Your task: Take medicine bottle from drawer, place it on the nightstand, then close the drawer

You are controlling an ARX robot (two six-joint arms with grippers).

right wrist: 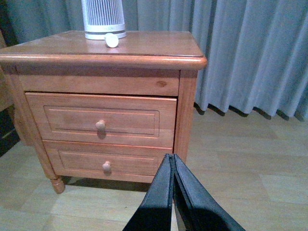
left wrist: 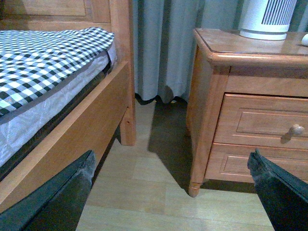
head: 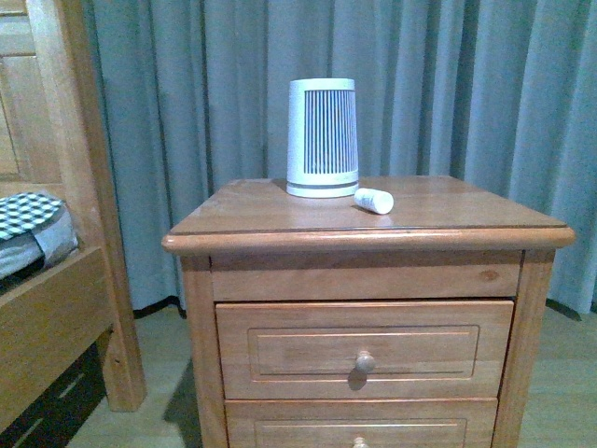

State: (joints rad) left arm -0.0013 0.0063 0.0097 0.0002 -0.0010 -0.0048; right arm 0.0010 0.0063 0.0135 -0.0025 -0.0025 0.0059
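A ribbed white device is standing on the nightstand, with one medicine bottle, small, white and capped, lying at its 4 o'clock. Two drawers; the upper drawer is sitting shut. Left jaws are spreading wide; right jaws are pressing together, both empty. A bed is standing alongside.

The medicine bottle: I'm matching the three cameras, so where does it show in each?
Front: medicine bottle lies on the nightstand top.
Left wrist: only a white sliver at the frame edge.
Right wrist: cap-on.
Shared landmark: the ribbed white device beside it.
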